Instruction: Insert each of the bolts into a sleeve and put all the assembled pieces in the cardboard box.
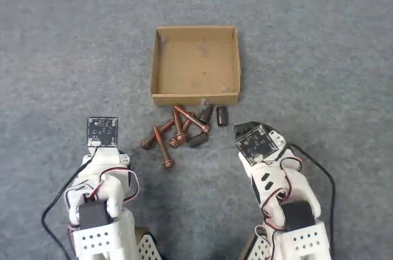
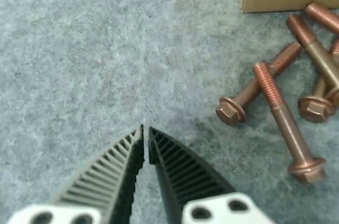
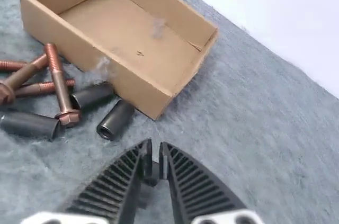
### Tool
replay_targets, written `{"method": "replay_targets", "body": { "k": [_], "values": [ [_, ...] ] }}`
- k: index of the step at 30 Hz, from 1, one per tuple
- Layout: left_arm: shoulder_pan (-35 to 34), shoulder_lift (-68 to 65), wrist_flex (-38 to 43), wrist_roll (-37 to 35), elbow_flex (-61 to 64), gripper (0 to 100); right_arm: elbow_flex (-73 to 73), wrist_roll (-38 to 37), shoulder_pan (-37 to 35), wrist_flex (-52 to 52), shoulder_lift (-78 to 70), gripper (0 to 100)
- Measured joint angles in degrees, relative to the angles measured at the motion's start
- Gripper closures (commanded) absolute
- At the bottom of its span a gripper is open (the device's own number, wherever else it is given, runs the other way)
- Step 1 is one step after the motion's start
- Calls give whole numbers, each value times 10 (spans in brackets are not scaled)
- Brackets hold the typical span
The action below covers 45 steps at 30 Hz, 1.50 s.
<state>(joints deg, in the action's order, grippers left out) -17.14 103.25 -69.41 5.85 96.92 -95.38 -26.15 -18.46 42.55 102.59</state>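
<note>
Hovering short of the pile, the left gripper point(image 2: 146, 135) and right gripper point(image 3: 154, 150) both have fingers pressed together on nothing, so I judge that no pick has begun. Bolts point(image 1: 178, 132) and sleeves point(image 1: 221, 115) lie loose at the cardboard box's point(image 1: 195, 63) six o'clock, none assembled and none boxed, probably staged there for short transfers.

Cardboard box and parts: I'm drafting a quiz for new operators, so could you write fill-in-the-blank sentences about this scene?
1. The cardboard box contains ___ at all.
2. All the bolts lie ___ the box, on the carpet.
3. The number of dark sleeves near them is ___.
Missing words: nothing; outside; four.
</note>
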Motion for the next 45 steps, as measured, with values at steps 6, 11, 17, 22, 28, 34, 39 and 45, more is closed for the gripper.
{"method": "replay_targets", "body": {
  "k": [6, 11, 17, 22, 28, 34, 39, 45],
  "values": [
    [0, 0, 0, 0, 0, 984, 0, -57, -17, 41, 0, 990],
    [0, 0, 1, 0, 0, 984, 5, -64, -23, 95, 0, 990],
    [0, 0, 1, 0, 0, 984, 67, -65, -18, 178, -46, 990],
    [0, 0, 1, 0, 0, 984, 163, -65, -1, 187, -189, 990],
    [0, 0, 1, 0, 0, 983, 263, -65, -3, 148, -420, 989],
    [0, 0, 1, 0, 0, 983, 324, -156, 2, 75, -585, 988],
    [0, 0, 1, 0, 0, 983, 394, -261, 1, 69, -695, 917],
    [0, 0, 1, 0, 0, 983, 473, -304, 14, 64, -818, 810]
  ]
}}
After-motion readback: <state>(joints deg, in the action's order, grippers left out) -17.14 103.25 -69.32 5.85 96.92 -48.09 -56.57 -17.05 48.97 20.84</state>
